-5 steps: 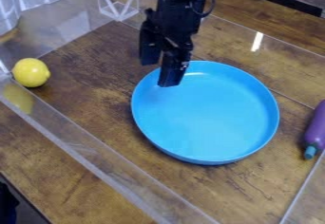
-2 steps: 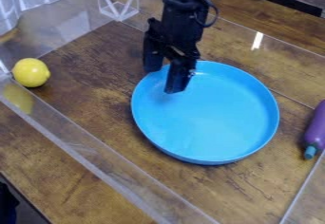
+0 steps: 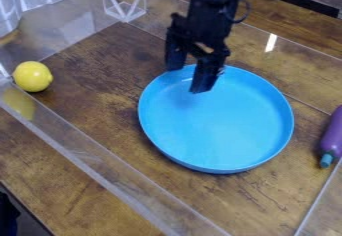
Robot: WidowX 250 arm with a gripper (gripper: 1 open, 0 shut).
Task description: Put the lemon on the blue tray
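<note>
The lemon (image 3: 32, 76) is a small bright-yellow fruit lying at the far left edge of the wooden table. The blue tray (image 3: 274, 138) is a large round shallow dish in the middle of the view, with nothing in it. My gripper (image 3: 191, 70) hangs pointing down over the tray's upper-left rim, far to the right of the lemon. Its two dark fingers (image 3: 205, 76) stand apart with nothing between them.
A purple elongated object (image 3: 331, 135) lies at the right edge, just beyond the tray. A clear plastic barrier (image 3: 94, 165) runs along the table's left and front sides, and another clear panel (image 3: 127, 2) stands at the back left.
My gripper has shifted to the right along the tray's back rim, further from the lemon, staying open. The lemon and tray have not moved.
</note>
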